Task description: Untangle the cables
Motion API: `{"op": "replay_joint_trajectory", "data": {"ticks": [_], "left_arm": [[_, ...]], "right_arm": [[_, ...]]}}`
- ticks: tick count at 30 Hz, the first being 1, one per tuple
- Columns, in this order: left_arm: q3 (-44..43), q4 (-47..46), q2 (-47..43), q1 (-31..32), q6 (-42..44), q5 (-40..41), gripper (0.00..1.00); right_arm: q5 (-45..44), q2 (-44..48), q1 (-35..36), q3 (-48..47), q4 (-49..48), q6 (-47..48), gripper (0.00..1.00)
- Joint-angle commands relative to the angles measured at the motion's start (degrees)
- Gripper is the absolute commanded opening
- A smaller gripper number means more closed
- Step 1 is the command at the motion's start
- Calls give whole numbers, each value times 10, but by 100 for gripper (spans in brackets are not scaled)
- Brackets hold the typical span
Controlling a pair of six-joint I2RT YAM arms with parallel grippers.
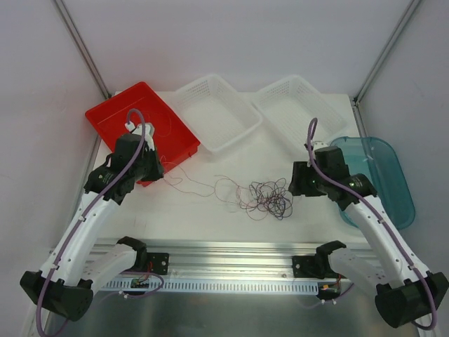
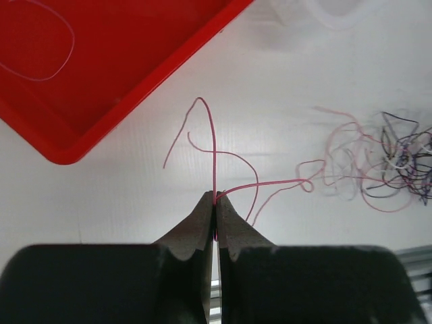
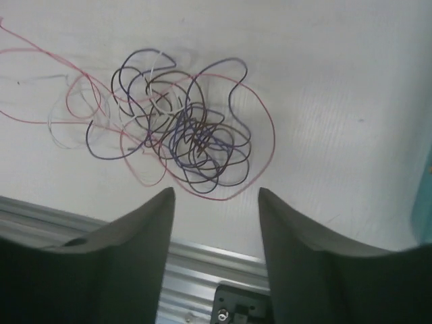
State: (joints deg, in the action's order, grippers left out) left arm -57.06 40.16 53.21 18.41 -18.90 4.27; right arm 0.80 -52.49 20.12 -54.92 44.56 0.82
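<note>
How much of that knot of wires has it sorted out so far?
Barely started. One pale cable lies looped in the red bin, seemingly already freed. The left gripper is shut on a pink cable that runs back towards the tangle. The right gripper hangs open over that tangle, where many dark, purple and pink cables are knotted together.

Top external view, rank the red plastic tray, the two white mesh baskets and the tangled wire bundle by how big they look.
Largest: red plastic tray.
Next: white mesh baskets, left and right; they look alike, so no ranking between them.
Smallest: tangled wire bundle.
</note>
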Motion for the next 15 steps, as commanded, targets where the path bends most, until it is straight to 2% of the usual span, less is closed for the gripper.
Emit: {"op": "replay_joint_trajectory", "data": {"ticks": [1, 6, 10, 15], "left_arm": [[-35, 3, -6, 4, 4, -80, 0], [-39, 3, -1, 8, -13, -117, 0], [-38, 2, -6, 14, -17, -117, 0], [-34, 3, -12, 15, -22, -118, 0]], "right_arm": [[53, 15, 30, 20, -60, -27, 62], [36, -6, 167, 18, -140, -19, 64], [95, -79, 228, 36, -249, -16, 64], [124, -183, 288, 31, -377, -15, 63]]}}
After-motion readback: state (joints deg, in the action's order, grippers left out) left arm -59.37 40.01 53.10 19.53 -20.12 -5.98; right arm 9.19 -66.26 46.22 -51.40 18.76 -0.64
